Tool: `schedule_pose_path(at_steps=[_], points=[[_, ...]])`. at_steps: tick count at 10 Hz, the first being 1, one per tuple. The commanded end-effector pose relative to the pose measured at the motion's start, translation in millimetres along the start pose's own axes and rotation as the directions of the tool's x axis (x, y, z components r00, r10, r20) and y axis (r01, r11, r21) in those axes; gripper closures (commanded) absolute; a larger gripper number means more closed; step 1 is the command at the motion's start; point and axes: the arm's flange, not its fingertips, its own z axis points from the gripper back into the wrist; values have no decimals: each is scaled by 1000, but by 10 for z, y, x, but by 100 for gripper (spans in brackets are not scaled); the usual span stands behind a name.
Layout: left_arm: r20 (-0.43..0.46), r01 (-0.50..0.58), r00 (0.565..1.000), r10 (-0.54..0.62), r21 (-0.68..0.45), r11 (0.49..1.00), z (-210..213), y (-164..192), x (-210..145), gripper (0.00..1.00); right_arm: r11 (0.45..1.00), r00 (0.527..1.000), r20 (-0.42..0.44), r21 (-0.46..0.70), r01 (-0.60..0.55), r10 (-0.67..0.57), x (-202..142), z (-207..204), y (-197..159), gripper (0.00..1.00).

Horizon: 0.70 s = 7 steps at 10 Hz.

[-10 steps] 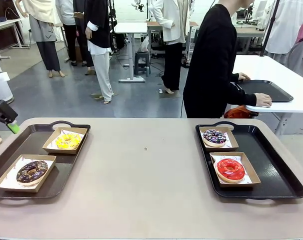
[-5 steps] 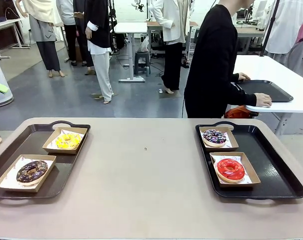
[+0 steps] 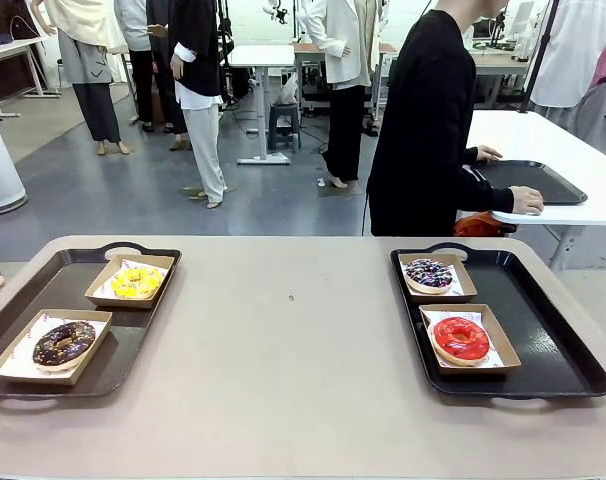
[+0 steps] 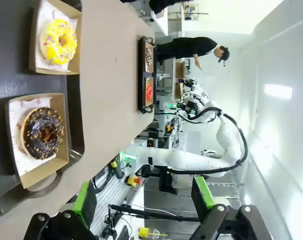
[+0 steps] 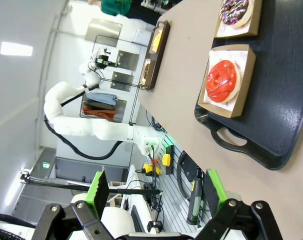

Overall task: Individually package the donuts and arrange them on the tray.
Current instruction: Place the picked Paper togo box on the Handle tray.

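Worktop (image 3: pixel 283 400) looks matt, smooth beige; trays (image 3: pixel 553 340) dark, matt plastic w/ faint sheen. Boxes (image 3: pixel 488 345) brown cardboard w/ white printed paper lining; red donut (image 3: pixel 461 338) at lower right has glossy icing.

Long beige table (image 3: pixel 293 350) with rounded corners, spanning the near foreground. Two dark rectangular plastic trays with loop handles: one at left (image 3: pixel 133 345), one at right (image 3: pixel 543 340). In each, two shallow brown cardboard boxes lined with white printed paper (image 3: pixel 86 355) (image 3: pixel 101 286) (image 3: pixel 461 265) (image 3: pixel 498 345), set one behind the other. Beyond the far edge, a person in a black top (image 3: pixel 423 130) leaning on a white table (image 3: pixel 583 150), one palm beside another dark tray (image 3: pixel 528 178) there. Grey floor (image 3: pixel 113 200) behind.
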Motion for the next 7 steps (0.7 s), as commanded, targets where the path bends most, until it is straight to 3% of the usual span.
schedule_pose_path(at_steps=[1, 3, 7], points=[[18, 19, 1000, -19, -28, 999, 161, 101, -18, 0, 1000, 1000, -2, 3, -4, 4, -29, -5, 9, 0], [66, -5, 998, 8, -48, 999, 333, 324, -155, 0, 1000, 1000, -2, 3, -4, 4, -29, -5, 9, 0], [64, -35, 997, 37, -35, 999, 321, 373, -194, 0, 1000, 1000, -2, 3, -4, 4, -29, -5, 9, 0]])
